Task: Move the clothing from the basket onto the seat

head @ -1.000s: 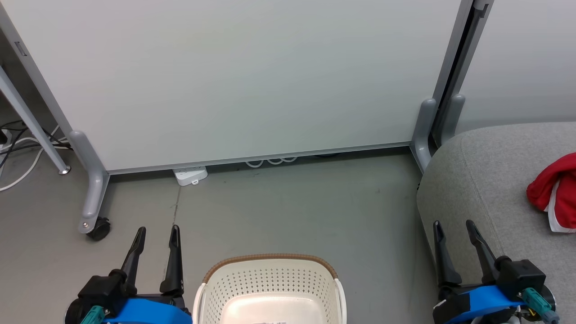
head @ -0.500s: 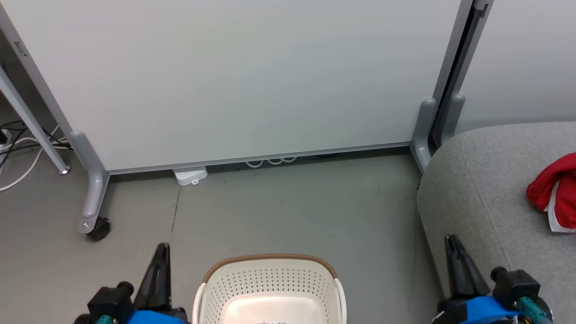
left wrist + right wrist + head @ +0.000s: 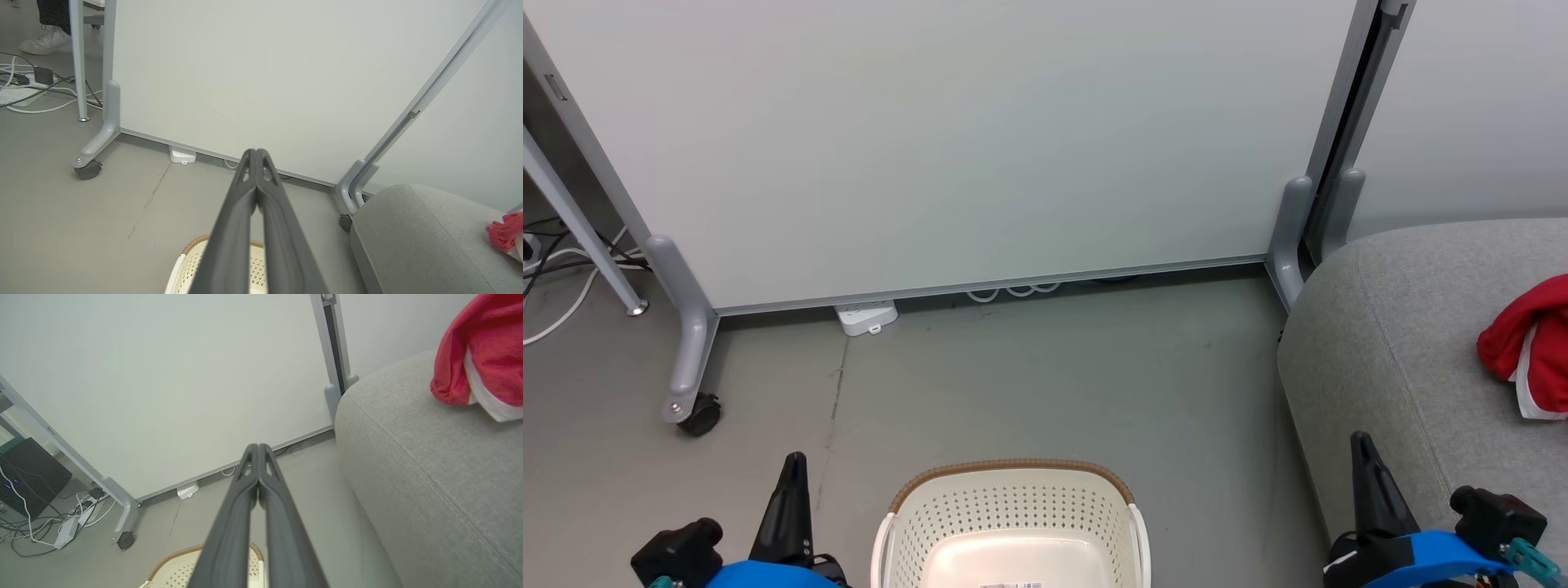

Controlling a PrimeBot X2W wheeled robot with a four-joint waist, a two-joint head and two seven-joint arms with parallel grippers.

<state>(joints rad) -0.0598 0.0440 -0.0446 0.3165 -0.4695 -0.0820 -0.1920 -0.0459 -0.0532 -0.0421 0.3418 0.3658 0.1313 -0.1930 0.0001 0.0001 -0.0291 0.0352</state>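
The cream perforated basket (image 3: 1011,523) with its brown rim stands on the floor at the bottom centre of the head view; its visible inside holds no cloth. Red clothing with white trim (image 3: 1527,347) lies on the grey seat (image 3: 1388,343) at the right. The seat (image 3: 429,465) and the clothing (image 3: 482,355) also show in the right wrist view. My left gripper (image 3: 794,462) is shut and empty, left of the basket. My right gripper (image 3: 1361,443) is shut and empty, over the seat's near left edge. In the wrist views both pairs of fingers are pressed together, left gripper (image 3: 255,152), right gripper (image 3: 258,446).
A white wheeled partition (image 3: 964,139) stands behind the basket, with a castor (image 3: 698,412) at its left foot. A white power strip (image 3: 866,317) lies under its edge. Cables (image 3: 24,85) and a person's shoe (image 3: 45,38) lie beyond the partition's left end.
Both grippers went from open to shut and drew back toward the bottom of the head view. The basket, seat and clothing stayed put.
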